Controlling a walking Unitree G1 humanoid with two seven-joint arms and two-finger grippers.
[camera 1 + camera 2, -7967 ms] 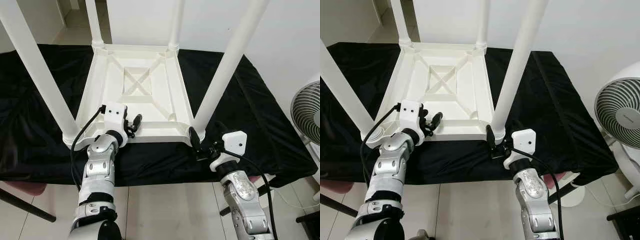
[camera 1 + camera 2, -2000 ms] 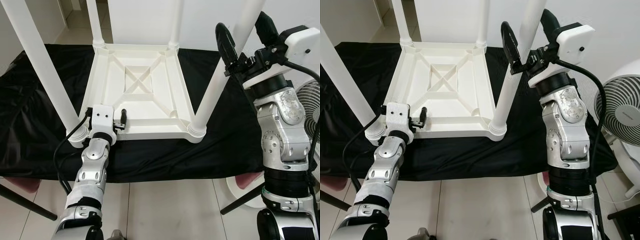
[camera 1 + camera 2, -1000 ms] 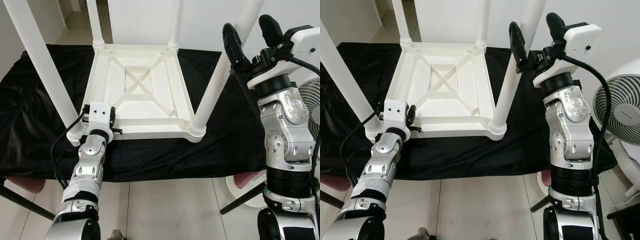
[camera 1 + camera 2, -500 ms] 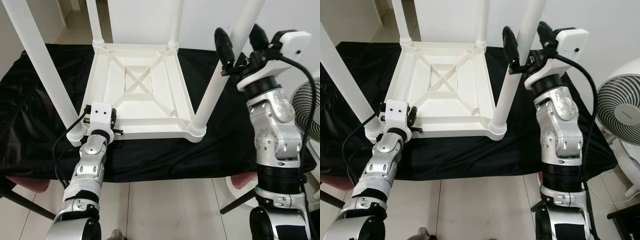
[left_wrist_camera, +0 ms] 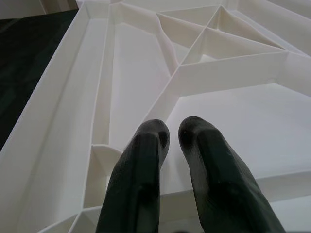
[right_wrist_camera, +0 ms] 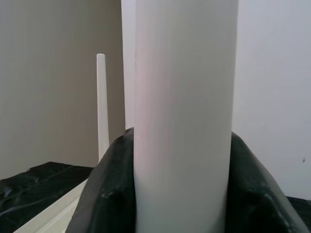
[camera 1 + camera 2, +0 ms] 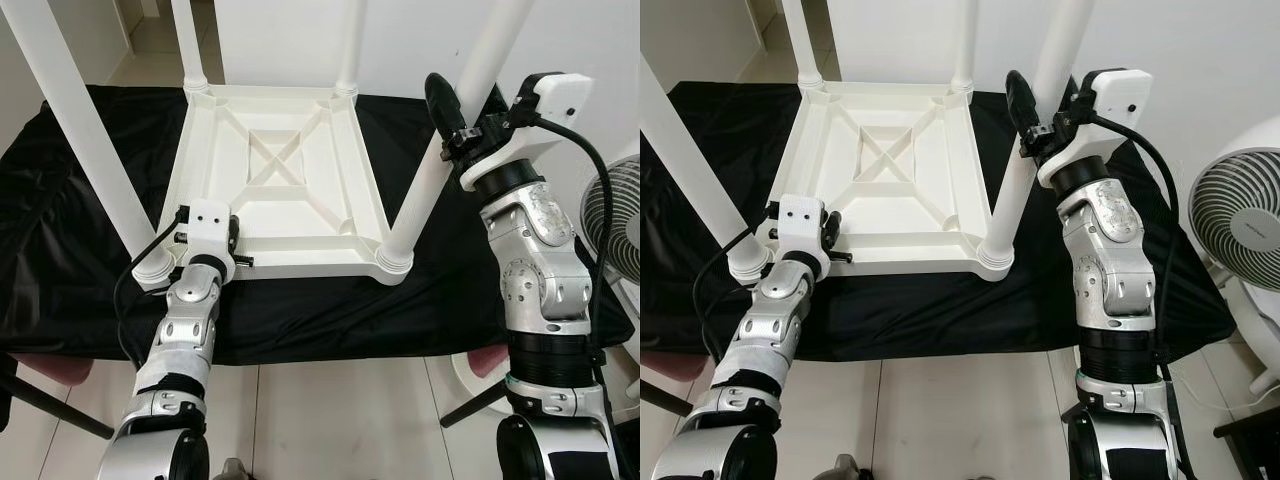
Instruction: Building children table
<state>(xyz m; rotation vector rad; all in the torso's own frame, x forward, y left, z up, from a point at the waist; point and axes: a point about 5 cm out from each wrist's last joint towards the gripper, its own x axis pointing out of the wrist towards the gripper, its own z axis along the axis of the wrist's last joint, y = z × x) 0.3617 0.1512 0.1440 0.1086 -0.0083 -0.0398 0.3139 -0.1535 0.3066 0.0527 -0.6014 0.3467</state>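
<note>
Four legs stand up from the inverted table [image 7: 275,180] on the black cloth [image 7: 60,230]. Right gripper [image 7: 468,108] clasps the near-right leg [image 7: 440,160] mid-shaft; left gripper [image 5: 172,141], fingers nearly together and empty, hovers over the near rim. Plastic looks light, rigid, slippery: grip legs low.

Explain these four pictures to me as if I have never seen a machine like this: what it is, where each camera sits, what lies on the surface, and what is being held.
This is a walking humanoid robot with two silver arms, each ending in a claw of two black fingers. The two wide pictures come from cameras in its head, looking down. The two close-ups come from cameras on its wrists, looking along the fingers.

On a black cloth lies a white children's table, upside down, its four legs pointing up.

The right claw is closed around the near right leg; in the right wrist picture the leg sits between both fingers. The left claw is shut on nothing, over the table's near edge. A fan stands on the right.
</note>
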